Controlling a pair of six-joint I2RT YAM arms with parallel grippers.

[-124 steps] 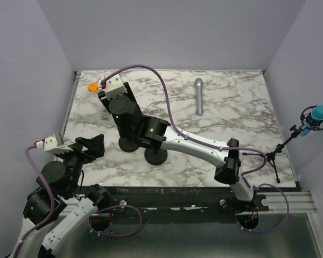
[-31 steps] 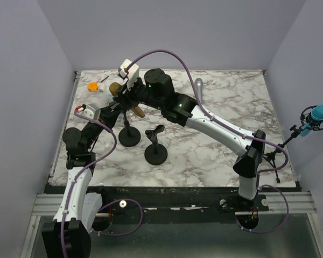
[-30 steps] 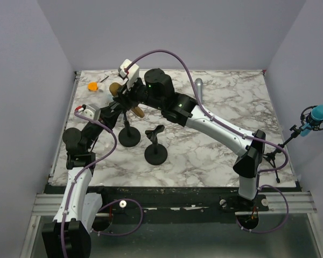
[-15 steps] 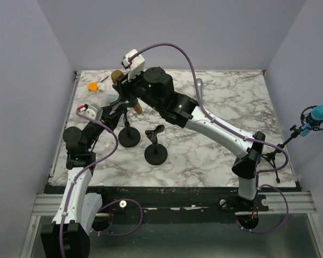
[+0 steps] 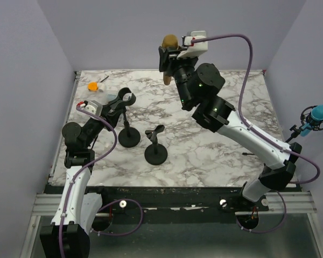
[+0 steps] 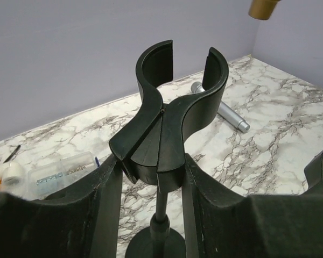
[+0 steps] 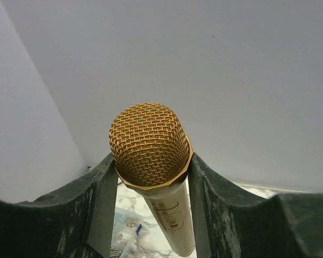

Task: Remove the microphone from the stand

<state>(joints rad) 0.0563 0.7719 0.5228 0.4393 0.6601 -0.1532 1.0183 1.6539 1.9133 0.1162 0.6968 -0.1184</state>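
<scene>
stand (image 6: 164, 140): base cut by bottom edge | microphone (image 6: 264, 7): only tail end shows

The round-headed microphone (image 7: 149, 145) has a gold mesh grille over a pale cream-gold barrel. The forked plastic microphone stand (image 6: 172, 107) is matte black, and so is the second round-based stand (image 5: 155, 153). The stone-look desk (image 5: 194, 158) is white marble with grey veining. A slim metal cylinder (image 6: 222, 111) is silver. The arm cables (image 5: 229, 35) are purple, the small side microphone (image 5: 318, 113) is turquoise, and a little far-corner blob (image 5: 92, 86) is orange.
</scene>
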